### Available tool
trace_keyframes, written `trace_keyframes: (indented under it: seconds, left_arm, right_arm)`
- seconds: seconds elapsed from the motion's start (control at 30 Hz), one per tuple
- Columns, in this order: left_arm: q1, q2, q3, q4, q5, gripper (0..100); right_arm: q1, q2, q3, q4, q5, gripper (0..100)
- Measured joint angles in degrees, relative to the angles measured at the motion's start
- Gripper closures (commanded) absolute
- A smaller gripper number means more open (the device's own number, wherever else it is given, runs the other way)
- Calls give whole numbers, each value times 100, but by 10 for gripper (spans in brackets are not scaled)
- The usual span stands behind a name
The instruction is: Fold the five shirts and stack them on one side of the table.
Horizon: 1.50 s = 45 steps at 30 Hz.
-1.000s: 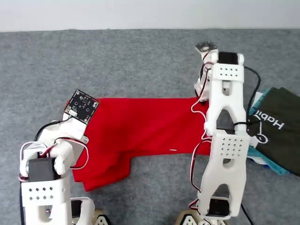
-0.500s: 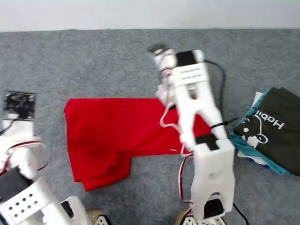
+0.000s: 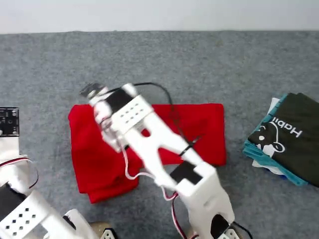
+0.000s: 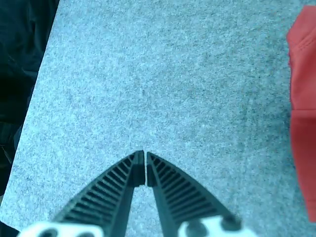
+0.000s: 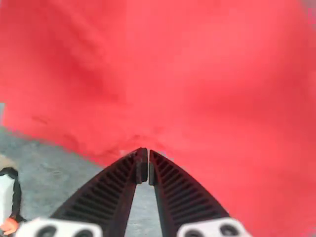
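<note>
jaws both clenched, empty; right arm (image 3: 133, 113) swung leftward over red shirt (image 3: 209, 130).

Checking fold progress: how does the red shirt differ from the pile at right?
The red shirt lies partly folded mid-table; the pile is compact, several folded shirts stacked. The red shirt is plain; the pile is dark on top with white print. The right gripper hangs over the red shirt, not the pile. Both lie on the grey mat.

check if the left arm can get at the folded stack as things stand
Probably not: the left end effector sits beyond the red shirt from the stack, and the right arm lies across the way.
</note>
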Motion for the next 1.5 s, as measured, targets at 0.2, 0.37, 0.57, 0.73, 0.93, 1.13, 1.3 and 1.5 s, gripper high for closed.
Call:
trace_keyframes:
  seconds: [0.2, 0.37, 0.57, 0.73, 0.93, 1.13, 1.3, 1.5]
  left_arm:
    - [0, 0, 0, 0, 0, 985]
    - [0, 0, 0, 0, 0, 985]
    - [0, 0, 0, 0, 0, 985]
    - [0, 0, 0, 0, 0, 985]
    - [0, 0, 0, 0, 0, 985]
    - [0, 0, 0, 0, 0, 985]
    - [0, 0, 0, 0, 273, 985]
    - [0, 0, 0, 0, 316, 985]
  right_arm:
    - [-607, 440, 0, 0, -26, 989]
    - [-730, 791, 0, 0, -26, 989]
    - [-721, 1099, 97, 0, -26, 989]
    - [-563, 1090, 774, 0, 255, 989]
    - [-334, 360, 1257, 0, 510, 989]
    - [-316, -167, 1125, 0, 510, 989]
    - [-431, -167, 1081, -387, 510, 989]
    - [-703, 413, 1081, -598, 510, 989]
